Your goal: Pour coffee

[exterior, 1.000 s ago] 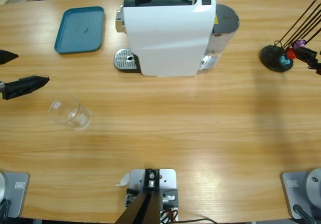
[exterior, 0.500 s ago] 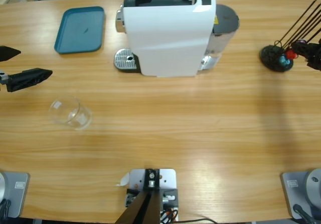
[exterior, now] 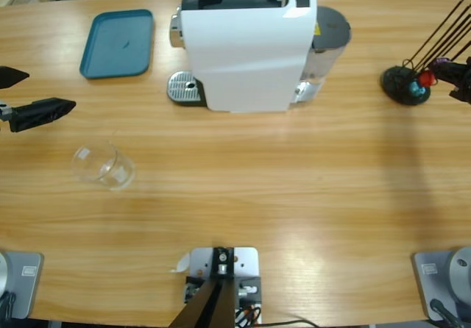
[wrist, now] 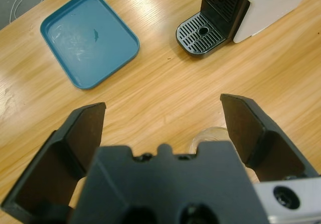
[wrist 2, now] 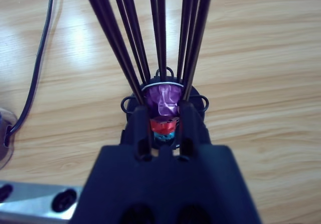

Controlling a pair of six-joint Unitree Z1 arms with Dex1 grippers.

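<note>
A small clear glass tumbler (exterior: 103,165) stands on the table's left part; no coffee shows in it from here. My left gripper (exterior: 50,90) hovers open at the left edge, above and left of the tumbler, with nothing between its jaws. In the left wrist view the tumbler's rim (wrist: 210,135) peeks out just past the left gripper (wrist: 160,118). My right gripper (exterior: 447,74) is at the capsule stand (exterior: 403,85) on the far right. In the right wrist view the right gripper (wrist 2: 164,114) is shut on a purple capsule, above a red capsule.
A white coffee machine (exterior: 246,48) stands at the back middle, its round metal drip tray (exterior: 185,87) on its left. A teal tray (exterior: 118,43) lies at the back left. Thin black rods (wrist 2: 160,28) rise from the capsule stand around my right gripper.
My left gripper has moved a little away from the tumbler toward the table's back, still open. The right gripper has shifted slightly at the capsule stand.
</note>
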